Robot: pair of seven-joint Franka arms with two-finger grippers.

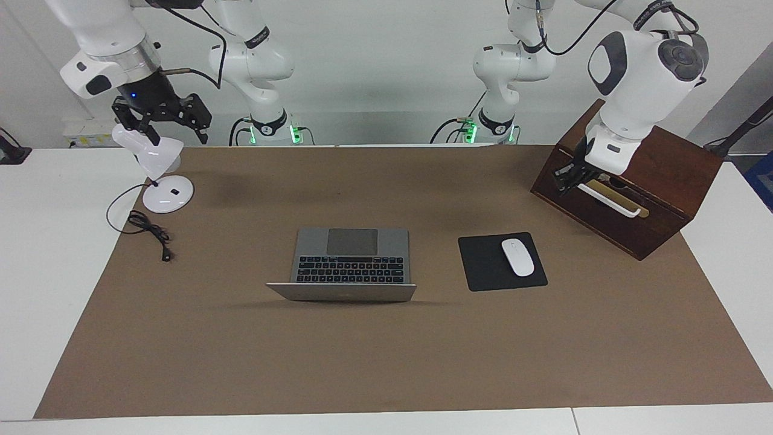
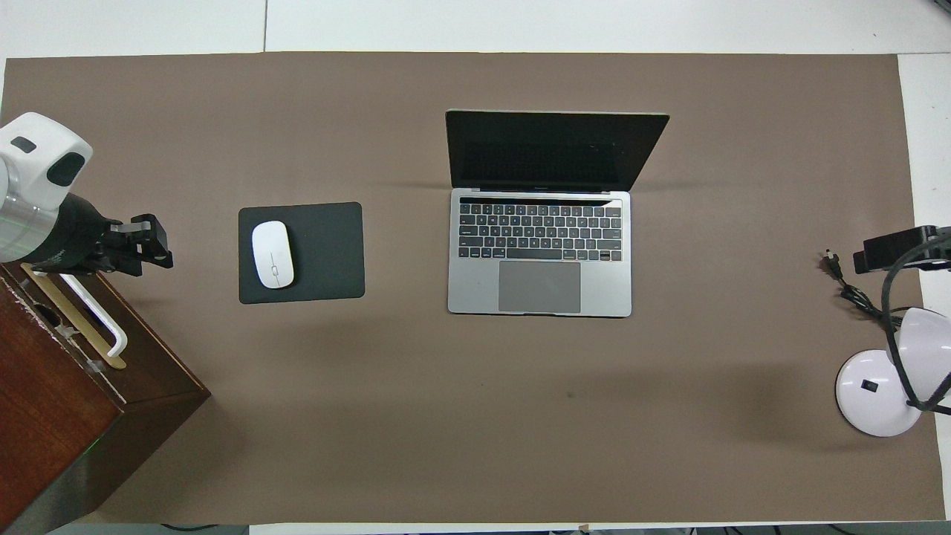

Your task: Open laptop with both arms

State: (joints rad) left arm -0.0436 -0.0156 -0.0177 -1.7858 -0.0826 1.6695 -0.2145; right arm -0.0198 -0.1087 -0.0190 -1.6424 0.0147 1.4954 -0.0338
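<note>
Laptop (image 1: 352, 260): mid-table, lid already raised, hinge axis running arm to arm. Left hand (image 1: 570, 175), over the wooden box (image 1: 658, 199), marginally farther; right hand (image 1: 163, 121) spread, empty, over the lamp (image 1: 160, 163). Left grip: cannot tell.

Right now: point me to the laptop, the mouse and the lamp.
laptop (image 2: 539, 286): overhead view, on the grey trackpad.
mouse (image 2: 273, 255): overhead view, middle of its white top, on the black pad.
lamp (image 1: 168, 194): facing view, on its round white base.

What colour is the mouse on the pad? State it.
White mouse on a black pad; clearest in the overhead view.
</note>
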